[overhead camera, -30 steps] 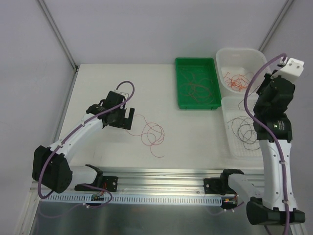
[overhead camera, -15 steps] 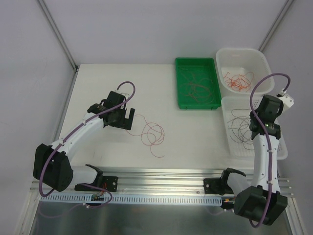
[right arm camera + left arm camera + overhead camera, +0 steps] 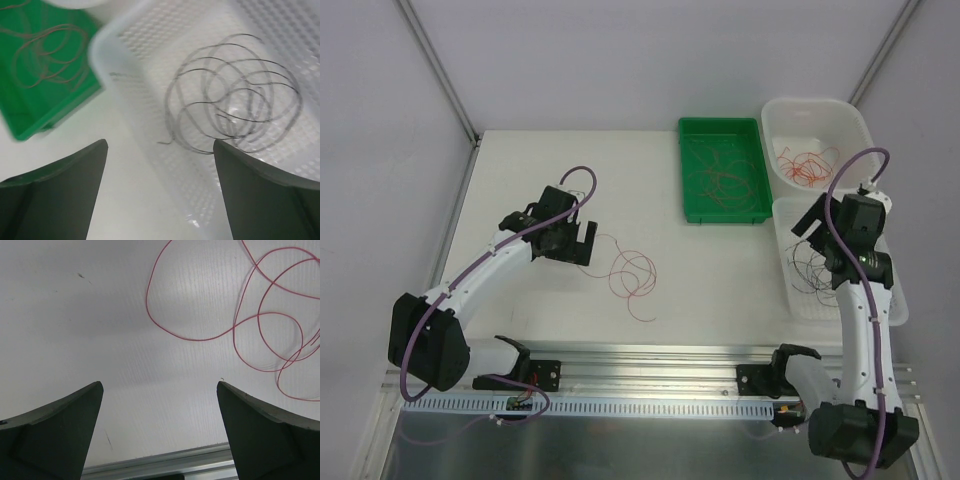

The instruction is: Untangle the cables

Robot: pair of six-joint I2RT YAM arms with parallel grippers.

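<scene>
Item 1. My left gripper (image 3: 588,240): released, its dark fingers (image 3: 65,430) spread wide with nothing between them. It hangs over the white table (image 3: 520,180), with the silver metal rail (image 3: 165,460) of the near edge showing below it in the left wrist view.

Item 2. Thin red cable in loose overlapping loops (image 3: 630,272): lies flat on the table just to the right of my left gripper and apart from it. In the left wrist view its loops (image 3: 235,325) lie beyond the fingertips, toward the right.

Item 3. Green rectangular plastic tray (image 3: 720,124): at the far side of the table, right of centre. It holds thin reddish-brown cables (image 3: 720,180) curled in loops.

Item 4. White rounded plastic tub (image 3: 817,103): far right corner, just beside the green tray. It holds thin orange cables (image 3: 805,165) in a small tangle.

Item 5. White perforated plastic basket (image 3: 788,210): nearer than the tub, on the right edge of the table. It holds thin dark grey cables (image 3: 812,265), coiled in several overlapping rings (image 3: 235,107).

Item 6. My right gripper (image 3: 810,225): released, fingers (image 3: 60,190) spread with nothing between them, above the far left part of the perforated basket. Its wrist camera looks down on the basket rim (image 3: 145,85) and a corner of the green tray (image 3: 30,120).
</scene>
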